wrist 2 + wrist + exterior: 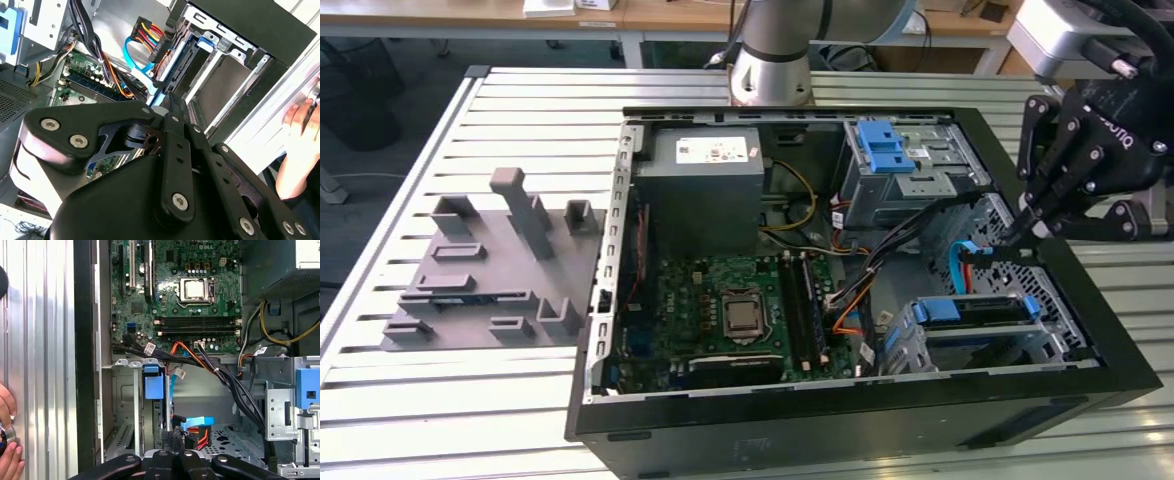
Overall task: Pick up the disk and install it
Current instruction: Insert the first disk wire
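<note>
The disk (971, 309) sits in the drive cage at the case's front right corner in the exterior view, its blue rails showing at both ends. In the second wrist view the disk (181, 62) appears edge-on inside the cage, with a blue cable and coloured wires loose beside it. My gripper (1019, 231) hovers just above that cage, fingers drawn together to a point with nothing between them. Both wrist views show the black fingers (170, 107) pointing down toward the cage. The blue rail tab (153, 385) stands at the cage mouth.
The open black computer case (854, 425) lies on a slatted metal table (440, 400). A power supply box (707, 190), motherboard (734, 310) and upper cage with blue latch (891, 148) fill it. A grey fixture (494, 270) lies left. A person's hand (300, 122) rests beside the case.
</note>
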Tool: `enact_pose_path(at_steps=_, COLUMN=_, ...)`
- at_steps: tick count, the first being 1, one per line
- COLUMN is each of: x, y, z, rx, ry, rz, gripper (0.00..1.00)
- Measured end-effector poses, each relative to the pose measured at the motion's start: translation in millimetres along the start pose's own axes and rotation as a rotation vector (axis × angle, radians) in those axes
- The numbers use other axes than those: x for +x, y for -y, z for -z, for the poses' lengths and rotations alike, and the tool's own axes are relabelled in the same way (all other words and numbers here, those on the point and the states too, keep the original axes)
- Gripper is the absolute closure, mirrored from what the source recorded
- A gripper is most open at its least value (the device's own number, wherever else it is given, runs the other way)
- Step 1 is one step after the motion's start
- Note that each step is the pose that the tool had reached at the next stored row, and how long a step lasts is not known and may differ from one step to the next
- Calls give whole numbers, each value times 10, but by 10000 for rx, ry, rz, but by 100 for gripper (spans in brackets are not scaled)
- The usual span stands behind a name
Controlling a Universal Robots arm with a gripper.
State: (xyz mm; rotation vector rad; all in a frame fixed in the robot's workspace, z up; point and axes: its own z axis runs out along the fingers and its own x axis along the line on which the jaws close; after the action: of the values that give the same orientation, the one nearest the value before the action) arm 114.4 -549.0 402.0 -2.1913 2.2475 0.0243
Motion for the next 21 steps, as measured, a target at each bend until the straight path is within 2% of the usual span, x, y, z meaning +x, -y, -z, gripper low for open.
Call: enact_pose_path(at_steps=21, x=-96, y=55, z=-41, rx=1, ry=0, rz=0, gripper=89)
